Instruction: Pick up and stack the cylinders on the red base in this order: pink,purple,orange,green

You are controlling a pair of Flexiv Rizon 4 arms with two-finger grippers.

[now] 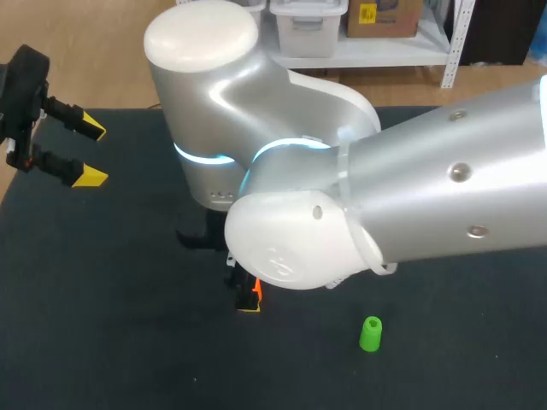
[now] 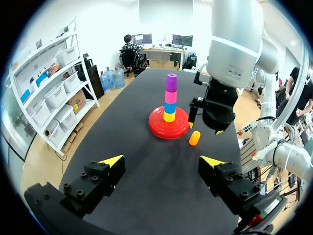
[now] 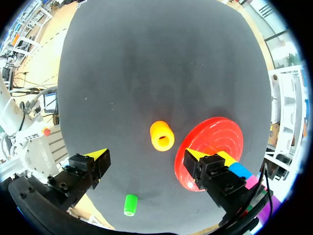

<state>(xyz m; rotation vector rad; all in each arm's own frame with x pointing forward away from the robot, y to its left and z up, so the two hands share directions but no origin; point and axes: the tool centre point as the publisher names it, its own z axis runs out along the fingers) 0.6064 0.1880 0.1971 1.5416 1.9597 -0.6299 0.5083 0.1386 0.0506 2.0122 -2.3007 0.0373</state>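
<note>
1. While the right arm hides the middle of the table in the head view, the wrist views show the red base with a stack on its post
2. Stack from the bottom up: yellow cylinder, blue cylinder, pink cylinder, purple cylinder on top
3. Orange cylinder is on the table just beside the base rim, not on the stack
4. Right gripper hangs over the orange cylinder, jaws wide and holding nothing; the cylinder shows ahead of it, between the lines of the two fingers and clear of both
5. One right finger overlaps the red base and the stack in the right wrist view
6. Green cylinder is alone on the table, well apart from the base and from the orange one; it looks upright in the head view
7. Left gripper is near the table's far left corner, well apart from everything, jaws wide and empty, pointing toward the base
</note>
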